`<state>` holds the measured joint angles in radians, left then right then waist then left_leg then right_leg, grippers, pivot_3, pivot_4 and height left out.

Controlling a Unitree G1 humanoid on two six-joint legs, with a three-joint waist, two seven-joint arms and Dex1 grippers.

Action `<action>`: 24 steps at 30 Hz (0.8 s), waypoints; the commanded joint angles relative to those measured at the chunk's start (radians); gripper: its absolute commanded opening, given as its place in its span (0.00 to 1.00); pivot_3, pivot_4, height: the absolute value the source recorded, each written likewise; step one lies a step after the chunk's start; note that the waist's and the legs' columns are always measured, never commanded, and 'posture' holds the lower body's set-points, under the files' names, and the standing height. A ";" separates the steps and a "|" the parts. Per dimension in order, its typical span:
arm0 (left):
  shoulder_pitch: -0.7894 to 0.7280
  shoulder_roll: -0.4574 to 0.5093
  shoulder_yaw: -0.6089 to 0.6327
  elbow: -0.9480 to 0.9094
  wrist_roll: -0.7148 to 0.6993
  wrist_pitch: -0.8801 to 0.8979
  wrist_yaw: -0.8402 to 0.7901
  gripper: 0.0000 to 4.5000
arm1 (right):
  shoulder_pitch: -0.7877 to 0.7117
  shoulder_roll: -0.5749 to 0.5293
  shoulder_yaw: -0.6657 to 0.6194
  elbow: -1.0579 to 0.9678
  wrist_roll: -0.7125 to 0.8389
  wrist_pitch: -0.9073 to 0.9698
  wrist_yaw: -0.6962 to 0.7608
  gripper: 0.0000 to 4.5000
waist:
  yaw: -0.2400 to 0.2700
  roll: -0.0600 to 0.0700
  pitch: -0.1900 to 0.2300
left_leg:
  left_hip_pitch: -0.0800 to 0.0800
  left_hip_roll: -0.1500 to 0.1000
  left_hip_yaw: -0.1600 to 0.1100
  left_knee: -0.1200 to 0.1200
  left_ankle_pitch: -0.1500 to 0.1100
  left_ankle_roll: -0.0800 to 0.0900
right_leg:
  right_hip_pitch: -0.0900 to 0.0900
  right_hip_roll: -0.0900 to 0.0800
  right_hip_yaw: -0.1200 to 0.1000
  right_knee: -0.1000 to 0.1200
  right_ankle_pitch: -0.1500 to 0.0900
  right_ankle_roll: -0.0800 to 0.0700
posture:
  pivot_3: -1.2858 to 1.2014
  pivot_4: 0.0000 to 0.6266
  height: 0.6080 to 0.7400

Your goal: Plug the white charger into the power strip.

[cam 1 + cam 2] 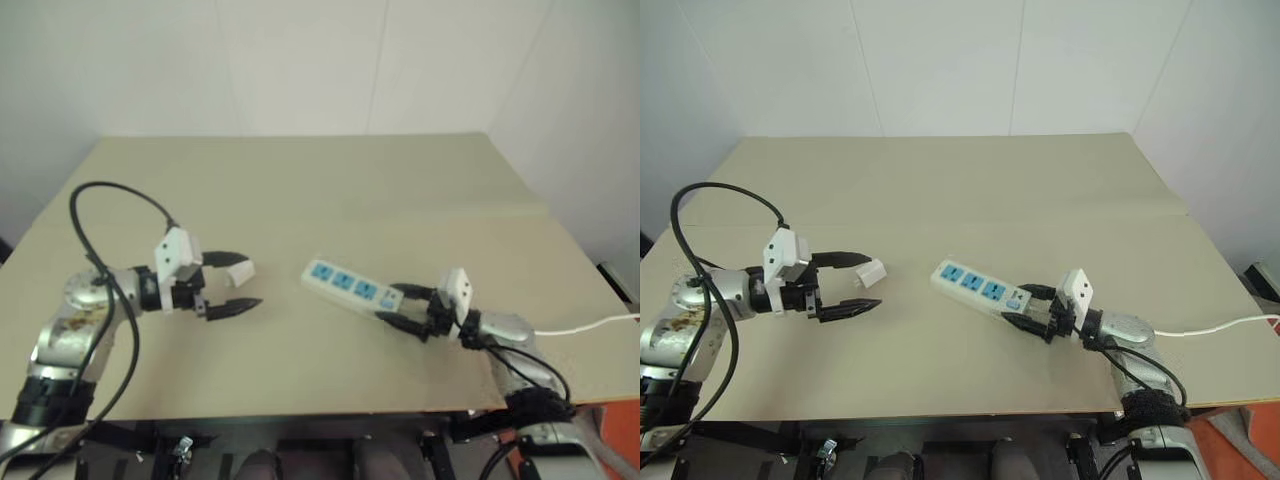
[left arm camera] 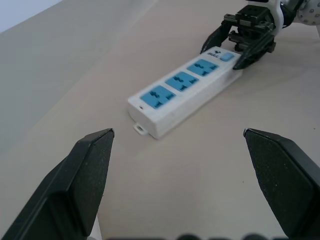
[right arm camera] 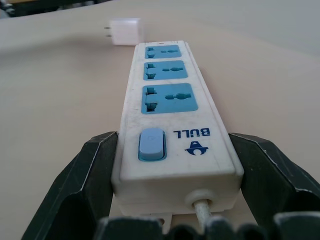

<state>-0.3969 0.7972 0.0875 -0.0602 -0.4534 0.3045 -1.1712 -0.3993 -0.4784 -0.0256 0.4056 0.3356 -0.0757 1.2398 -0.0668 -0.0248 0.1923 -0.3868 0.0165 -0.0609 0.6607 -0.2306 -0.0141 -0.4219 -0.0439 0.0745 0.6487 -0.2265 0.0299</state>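
1. Here, centre frame on the desk (image 1: 330,190), my right gripper (image 1: 1032,312) has its jaws closed around the power strip (image 1: 977,285) at its switch end.
2. Left of centre, my left gripper (image 1: 855,283) has its jaws spread wide and empty; the white charger (image 1: 872,271) lies just beside one fingertip.

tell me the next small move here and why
Probably close the left end effector on the white charger, which lies on the table near its upper finger, not yet gripped. The right end effector already straddles the switch end of the power strip, whose three sockets are free.
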 commanded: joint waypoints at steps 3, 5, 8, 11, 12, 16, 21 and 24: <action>-0.078 0.001 0.004 0.011 0.021 -0.010 0.026 1.00 | -0.049 -0.052 0.029 -0.066 0.062 0.058 0.170 0.75 | 0.000 0.000 0.000 | 0.001 0.000 0.000 0.000 0.000 0.000 | 0.000 0.000 0.000 0.000 0.000 0.000 | 0.52 0.24 1.00; -0.115 -0.010 -0.014 0.010 0.038 0.052 0.081 1.00 | -0.070 -0.056 0.054 -0.062 0.059 0.055 0.230 0.75 | -0.001 0.000 0.000 | 0.000 0.000 0.000 0.000 0.000 0.000 | 0.000 0.000 0.000 0.000 0.000 0.000 | 0.52 0.24 1.00; -0.184 -0.038 -0.065 -0.005 0.098 0.141 0.187 1.00 | -0.115 -0.038 0.085 -0.026 0.048 0.036 0.284 0.75 | -0.001 0.000 0.000 | 0.000 0.000 0.000 0.000 0.000 0.000 | 0.000 0.000 0.000 0.000 0.000 0.000 | 0.52 0.24 1.00; -0.252 -0.053 -0.129 -0.039 0.173 0.272 0.294 1.00 | -0.175 -0.005 0.115 0.048 0.024 0.010 0.309 0.75 | -0.002 0.000 0.000 | 0.000 0.000 -0.001 0.000 0.000 0.000 | 0.000 0.000 0.000 0.000 0.000 0.000 | 0.52 0.24 1.00; -0.268 -0.059 -0.133 -0.042 0.170 0.303 0.305 1.00 | -0.194 0.006 0.122 0.073 0.018 0.001 0.316 0.75 | -0.002 0.000 0.000 | 0.000 0.000 -0.001 0.000 0.000 0.000 | 0.000 0.000 0.000 0.000 0.000 0.000 | 0.52 0.24 1.00; -0.400 -0.048 -0.199 -0.012 0.154 0.605 0.322 1.00 | -0.269 0.055 0.149 0.194 -0.024 -0.074 0.328 0.75 | -0.002 0.000 0.000 | -0.001 0.000 -0.001 0.000 0.000 0.000 | -0.001 0.000 -0.001 0.001 0.000 0.000 | 0.52 0.24 1.00; -0.531 -0.069 -0.279 0.075 0.184 0.779 0.353 1.00 | -0.312 0.096 0.177 0.311 -0.077 -0.166 0.339 0.75 | -0.006 0.000 0.000 | -0.001 -0.001 -0.002 0.000 0.000 0.000 | -0.001 0.000 -0.001 0.001 0.000 0.000 | 0.52 0.24 1.00; -0.592 -0.072 -0.356 0.144 0.235 0.813 0.367 1.00 | -0.322 0.113 0.183 0.363 -0.101 -0.203 0.324 0.75 | -0.006 0.000 0.000 | 0.000 -0.001 -0.002 0.000 0.000 0.000 | -0.001 0.000 -0.001 0.002 0.000 0.000 | 0.52 0.24 1.00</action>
<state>-0.9464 0.7186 -0.2504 0.0683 -0.2482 1.0969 -0.8130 -0.7037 -0.3745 0.1473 0.7580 0.2494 -0.2451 1.5407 -0.0725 -0.0249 0.1924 -0.3870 0.0156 -0.0630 0.6608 -0.2306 -0.0142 -0.4227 -0.0435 0.0735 0.6512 -0.2264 0.0301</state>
